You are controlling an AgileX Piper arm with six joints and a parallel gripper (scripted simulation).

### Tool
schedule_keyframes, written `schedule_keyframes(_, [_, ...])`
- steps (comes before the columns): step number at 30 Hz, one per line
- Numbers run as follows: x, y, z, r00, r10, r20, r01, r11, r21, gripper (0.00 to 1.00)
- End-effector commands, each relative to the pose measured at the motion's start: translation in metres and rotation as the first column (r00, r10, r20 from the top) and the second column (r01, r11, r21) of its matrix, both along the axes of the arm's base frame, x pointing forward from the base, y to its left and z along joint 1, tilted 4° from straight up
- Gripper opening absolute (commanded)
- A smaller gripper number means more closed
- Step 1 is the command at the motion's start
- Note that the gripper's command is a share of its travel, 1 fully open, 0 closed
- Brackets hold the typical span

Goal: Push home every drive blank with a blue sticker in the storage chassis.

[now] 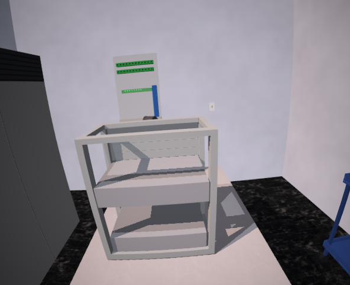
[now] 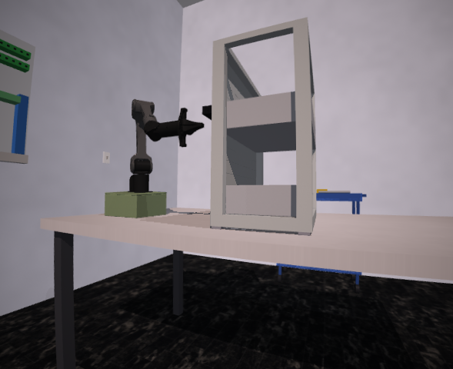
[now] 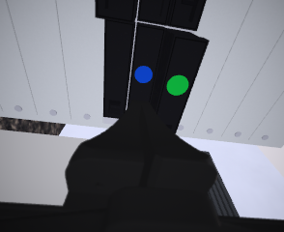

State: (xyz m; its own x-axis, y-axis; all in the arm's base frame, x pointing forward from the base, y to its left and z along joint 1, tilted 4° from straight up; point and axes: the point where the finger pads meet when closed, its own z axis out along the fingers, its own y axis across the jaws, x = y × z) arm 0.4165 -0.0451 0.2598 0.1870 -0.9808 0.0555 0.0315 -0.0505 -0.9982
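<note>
The grey rack stands upright on the table. The upper chassis carries black drive blanks on the front that faces my arm. In the wrist view one blank has a blue sticker, and the one to its right has a green sticker and seems to stand further out. More black blanks sit above them. From the side, a black blank sticks out of the rack's front. My gripper is shut and empty, a short gap from the blanks, just below the blue sticker.
A second grey chassis sits low in the rack. My arm stands on a green base. A dark cabinet is beside the table, and a blue cart stands on the floor. A wall panel hangs behind.
</note>
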Motion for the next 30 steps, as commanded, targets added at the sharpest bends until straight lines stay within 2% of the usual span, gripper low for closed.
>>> schedule_keyframes(1, [-0.020, -0.004, 0.002, 1.000, 0.001, 0.004, -0.001, 1.000, -0.001, 0.00])
schedule_keyframes(5, [-0.041, -0.008, 0.001, 1.000, 0.001, 0.004, -0.001, 1.000, -0.001, 0.00])
schedule_keyframes(13, [-0.047, -0.009, 0.001, 1.000, 0.001, 0.004, -0.001, 1.000, -0.001, 0.00])
schedule_keyframes(19, [-0.087, -0.017, 0.001, 1.000, 0.001, 0.004, -0.001, 1.000, -0.001, 0.00])
schedule_keyframes(21, [-0.095, -0.018, 0.002, 1.000, 0.001, 0.004, -0.001, 1.000, -0.001, 0.00])
schedule_keyframes(30, [-0.097, -0.018, 0.002, 1.000, 0.001, 0.004, -0.001, 1.000, -0.001, 0.00])
